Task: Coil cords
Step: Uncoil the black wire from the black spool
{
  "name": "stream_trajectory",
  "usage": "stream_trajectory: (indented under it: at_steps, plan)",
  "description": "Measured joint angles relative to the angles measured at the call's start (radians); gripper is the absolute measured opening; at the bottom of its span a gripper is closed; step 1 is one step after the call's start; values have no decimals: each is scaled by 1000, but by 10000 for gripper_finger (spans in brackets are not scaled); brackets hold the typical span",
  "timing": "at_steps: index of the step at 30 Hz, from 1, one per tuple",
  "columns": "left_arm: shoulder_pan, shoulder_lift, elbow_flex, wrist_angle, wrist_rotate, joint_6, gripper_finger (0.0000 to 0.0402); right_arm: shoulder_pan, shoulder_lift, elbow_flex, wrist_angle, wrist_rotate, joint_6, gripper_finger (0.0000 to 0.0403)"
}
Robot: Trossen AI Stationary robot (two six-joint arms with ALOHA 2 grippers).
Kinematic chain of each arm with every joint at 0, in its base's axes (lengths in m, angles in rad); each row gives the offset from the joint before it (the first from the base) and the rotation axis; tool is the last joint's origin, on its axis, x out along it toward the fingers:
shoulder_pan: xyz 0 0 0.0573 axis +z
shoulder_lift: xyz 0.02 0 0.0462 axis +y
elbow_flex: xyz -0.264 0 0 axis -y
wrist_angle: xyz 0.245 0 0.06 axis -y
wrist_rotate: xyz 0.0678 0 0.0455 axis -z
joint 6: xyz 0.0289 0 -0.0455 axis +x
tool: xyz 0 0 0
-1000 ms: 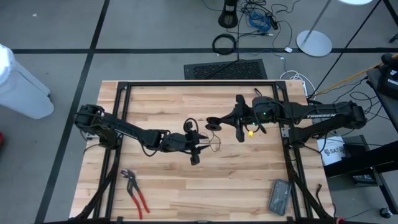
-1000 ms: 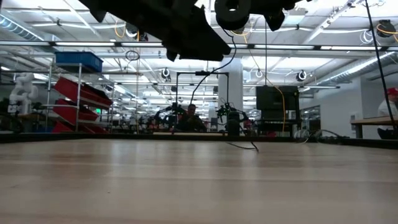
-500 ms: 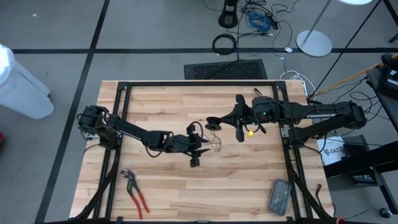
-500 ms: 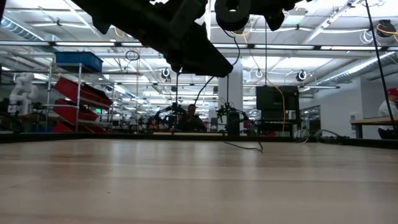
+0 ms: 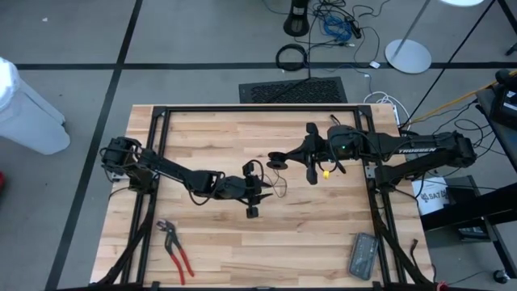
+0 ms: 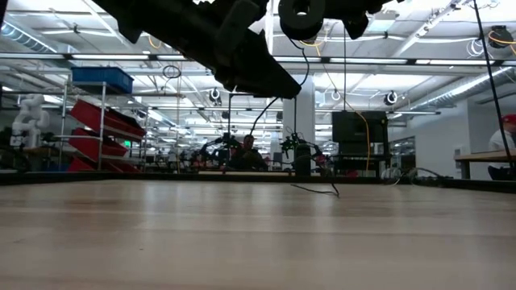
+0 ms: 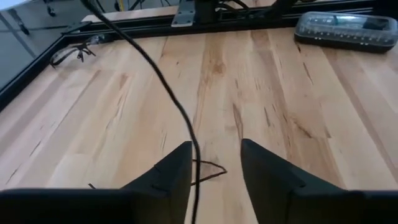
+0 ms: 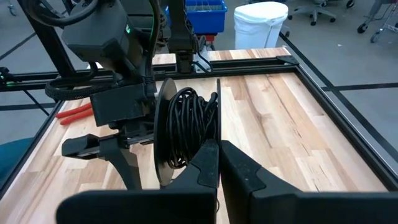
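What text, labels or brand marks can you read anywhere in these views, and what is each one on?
"TROSSEN": white lettering along the right arm, high view; small, only just legible.
"SAT...": black print on a white container beside the table, cut off by the frame.
Clear case on the table: no readable marking.
Nothing legible in the low or right wrist views.

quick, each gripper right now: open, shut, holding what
Left gripper: open, thin black cord running between its fingers, not clamped.
Right gripper: shut on the round dark spool wound with black cord.
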Motion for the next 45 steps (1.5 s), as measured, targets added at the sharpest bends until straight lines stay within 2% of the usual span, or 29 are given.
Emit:
stream_trajectory:
  at_steps: [12,19,29,36,45]
  plan:
    - [0,0,0,-23,-89,0,10,0,0,0,0,0,-14,0]
    - [0,-59,0,-170,-153,-11,9,0,0,0,-18,0,-14,0]
    - [-24,-281,0,-398,-255,-133,2,0,0,0,-22,0,-11,0]
    - [-98,-387,1,-431,-351,-131,1,0,0,0,-22,-4,12,0]
    - [-203,-476,1,-376,-451,-75,1,0,32,0,-19,-5,12,0]
